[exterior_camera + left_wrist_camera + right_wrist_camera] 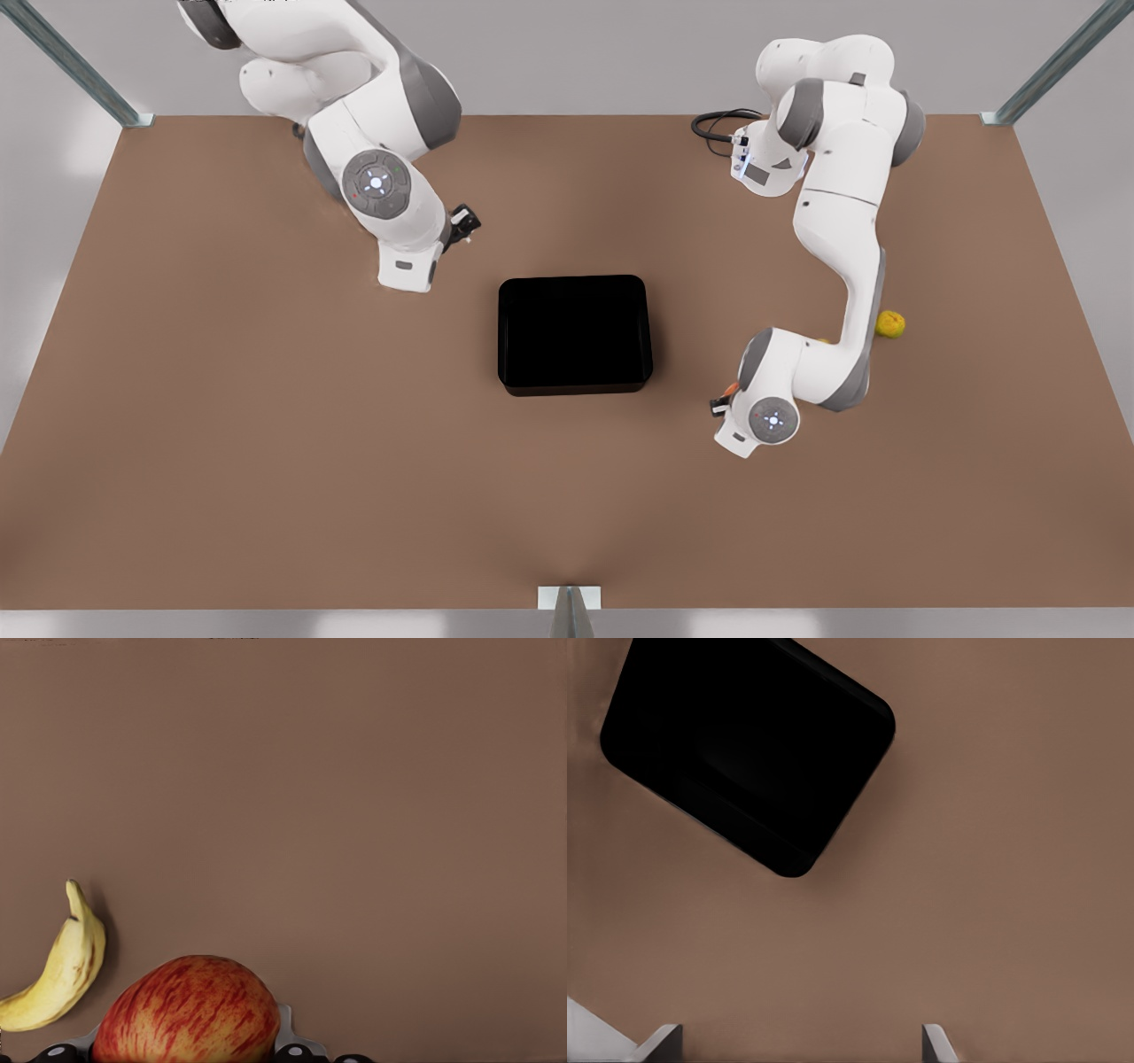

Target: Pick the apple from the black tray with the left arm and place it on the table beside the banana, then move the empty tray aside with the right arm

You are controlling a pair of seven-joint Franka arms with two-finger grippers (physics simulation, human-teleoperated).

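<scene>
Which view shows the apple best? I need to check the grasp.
The left wrist view: the apple sits large between the left hand's fingers, beside the banana. The front view gives just a red sliver behind the arm.

I'm seeing the black tray [574,333] sitting empty near the middle of the table [266,461], glossy, shallow, with rounded corners and a low rim. The apple [188,1012] is out of it now, red with yellowish streaks, and it's being held between the left gripper [182,1052] fingers, over bare tabletop. The banana [60,967] is lying flat just beside the apple, small, curved and yellow, darker at its tip, not touching it as far as I'm able to tell.
</scene>
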